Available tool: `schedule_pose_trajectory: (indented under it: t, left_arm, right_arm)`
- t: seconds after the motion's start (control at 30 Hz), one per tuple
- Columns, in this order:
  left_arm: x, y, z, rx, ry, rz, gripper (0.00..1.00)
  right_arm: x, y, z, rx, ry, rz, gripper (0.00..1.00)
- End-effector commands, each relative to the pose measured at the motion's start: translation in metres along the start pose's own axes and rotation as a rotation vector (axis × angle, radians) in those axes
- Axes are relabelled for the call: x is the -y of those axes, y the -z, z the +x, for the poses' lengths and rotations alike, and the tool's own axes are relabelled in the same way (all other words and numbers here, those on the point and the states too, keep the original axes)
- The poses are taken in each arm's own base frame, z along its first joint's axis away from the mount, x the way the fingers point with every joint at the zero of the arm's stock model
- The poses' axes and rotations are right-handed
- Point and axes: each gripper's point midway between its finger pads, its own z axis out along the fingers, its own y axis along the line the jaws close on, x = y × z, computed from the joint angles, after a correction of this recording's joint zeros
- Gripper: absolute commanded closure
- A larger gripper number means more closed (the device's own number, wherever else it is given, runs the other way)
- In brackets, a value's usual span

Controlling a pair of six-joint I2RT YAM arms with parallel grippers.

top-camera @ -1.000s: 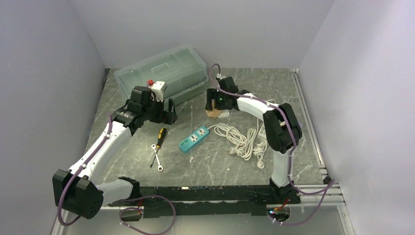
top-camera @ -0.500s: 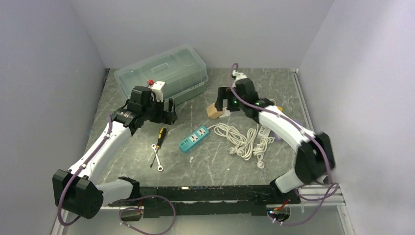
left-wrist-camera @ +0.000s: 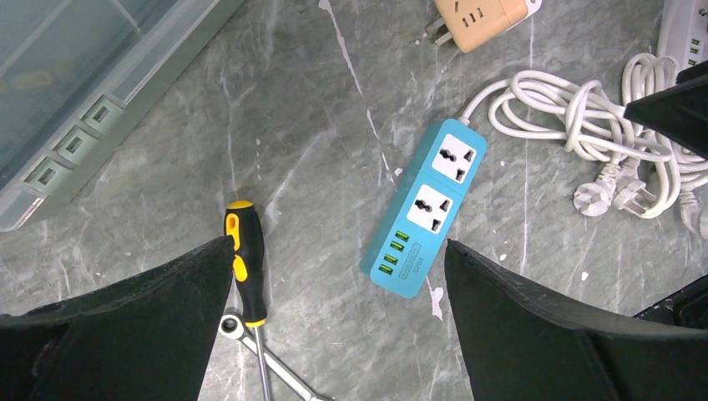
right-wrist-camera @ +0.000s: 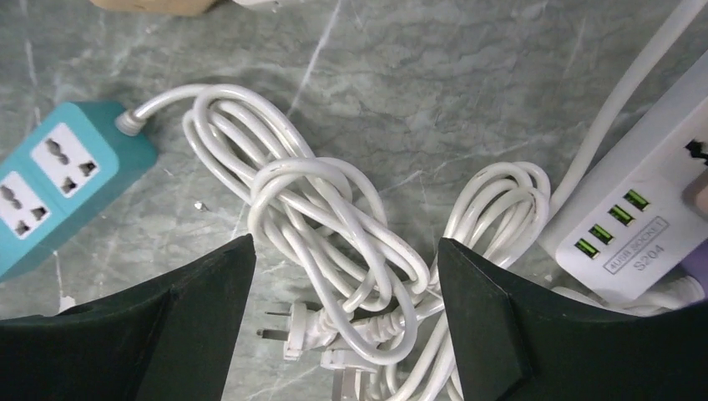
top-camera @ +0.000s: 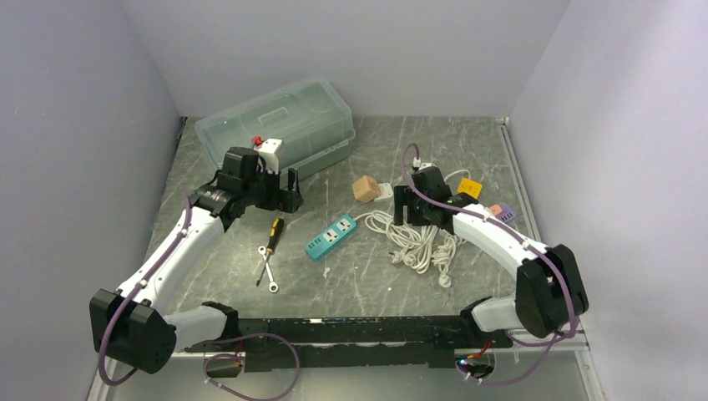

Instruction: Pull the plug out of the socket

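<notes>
Over the marbled tabletop (top-camera: 351, 280), left claw (left-wrist-camera: 336, 251) and right claw (right-wrist-camera: 346, 242) gape empty; the right, above tangled white cords (right-wrist-camera: 309, 192), may snag a loop, dragging the socket strip (right-wrist-camera: 634, 209).

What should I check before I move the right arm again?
1. Right fingers open and empty: ok, spread above the coiled cords.
2. Left fingers open and empty: ok.
3. Blue power strip sockets free: ok, both empty.
4. Tan adapter apart from the white piece beside it: cannot tell, they lie close together.
5. White power strip free of plugs: cannot tell, partly out of frame.
</notes>
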Motion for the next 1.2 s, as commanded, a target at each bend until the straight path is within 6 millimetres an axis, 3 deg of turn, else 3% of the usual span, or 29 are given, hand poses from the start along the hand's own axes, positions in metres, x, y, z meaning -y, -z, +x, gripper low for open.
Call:
schedule_pose_trajectory:
  t: [0.0,0.27,0.53,0.67,0.73,0.8,0.87,1.0,1.17]
  left_arm:
    - [0.001,0.003,-0.008,0.031,-0.011,0.001,0.0]
    - [0.002,0.001,-0.007,0.022,-0.01,0.011,0.0]
    - [0.002,0.001,-0.007,0.023,-0.01,0.009,0.0]
    - [0.002,0.001,-0.007,0.022,-0.008,0.008,0.0]
    - [0.001,0.001,-0.007,0.022,-0.008,0.006,0.0]
    - [0.001,0.001,-0.006,0.02,-0.008,0.003,0.0]
    - [0.0,0.001,-0.006,0.019,-0.008,0.0,0.0]
    - [0.0,0.001,-0.007,0.023,-0.011,-0.003,0.0]
    - [0.0,0.001,-0.006,0.022,-0.01,-0.001,0.0]
  right_arm:
    - [-0.003,-0.013,0.005,-0.03,-0.028,-0.021,0.18]
    - [-0.051,-0.026,0.016,-0.095,0.037,-0.259,0.3]
    - [-0.075,-0.042,0.047,-0.181,0.143,-0.258,0.32]
    - [-0.086,-0.05,0.053,-0.149,0.191,-0.159,0.37]
    - [-0.083,-0.056,0.049,-0.11,0.201,-0.046,0.46]
    - [-0.074,-0.063,0.043,-0.085,0.184,0.067,0.64]
    - [-0.069,-0.07,0.036,-0.061,0.156,0.13,0.76]
    - [-0.059,-0.08,0.011,0.003,0.103,0.2,0.9]
    - [-0.041,-0.093,-0.031,0.065,0.034,0.218,0.94]
